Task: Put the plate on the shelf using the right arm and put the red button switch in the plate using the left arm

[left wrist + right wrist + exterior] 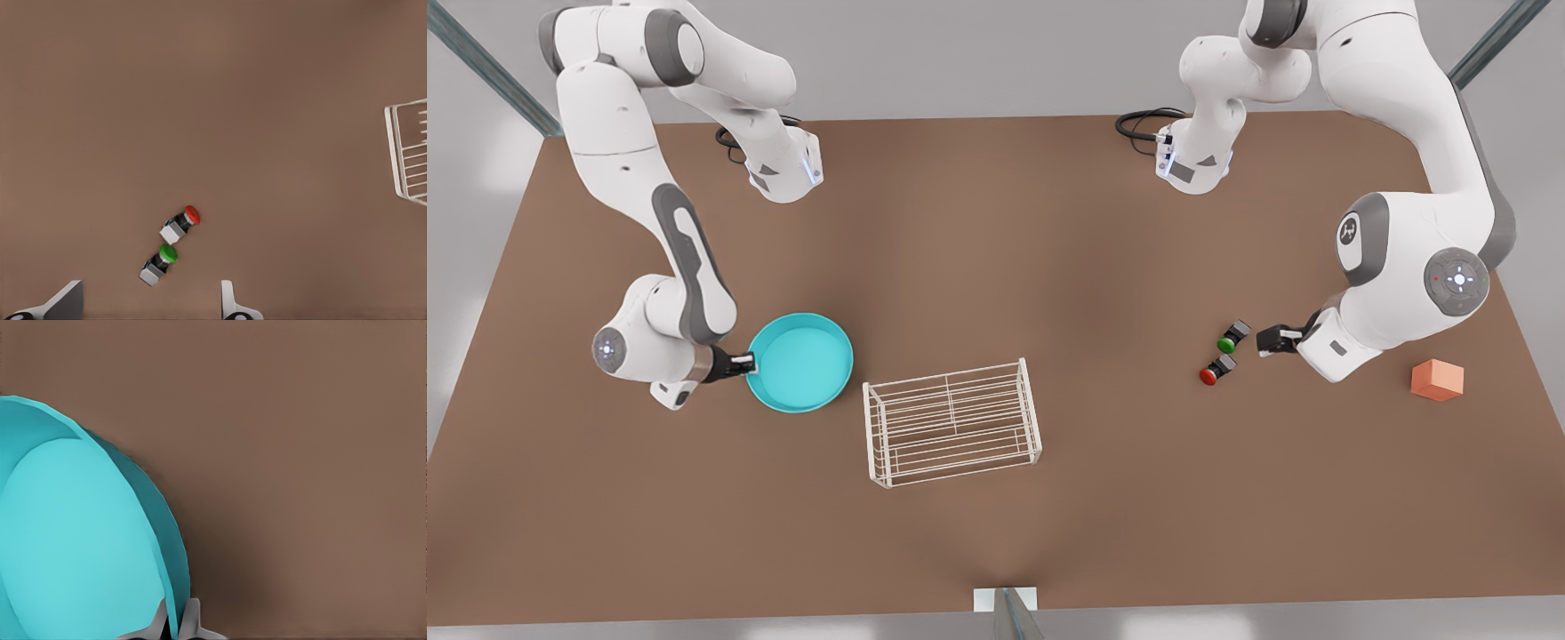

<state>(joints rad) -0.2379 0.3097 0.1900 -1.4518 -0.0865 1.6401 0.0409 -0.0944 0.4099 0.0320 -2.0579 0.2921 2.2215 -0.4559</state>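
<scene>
Your right tool (743, 362) is pinched on the rim of the plate (800, 362), which sits on the bench (996, 222) just beside the shelf (953, 434). The shelf, lying toward the front view's right of the plate, holds nothing, and the plate is empty too. Your left tool (1272, 340) hovers with fingers spread wide; the red button switch (1215, 371) lies just past the green switch (1232, 339), well away from the orange cube (1437, 380).

A bare brown table (996, 267) stood on a pale grey floor (480, 169), with metal struts (489, 67) at its far corners.
</scene>
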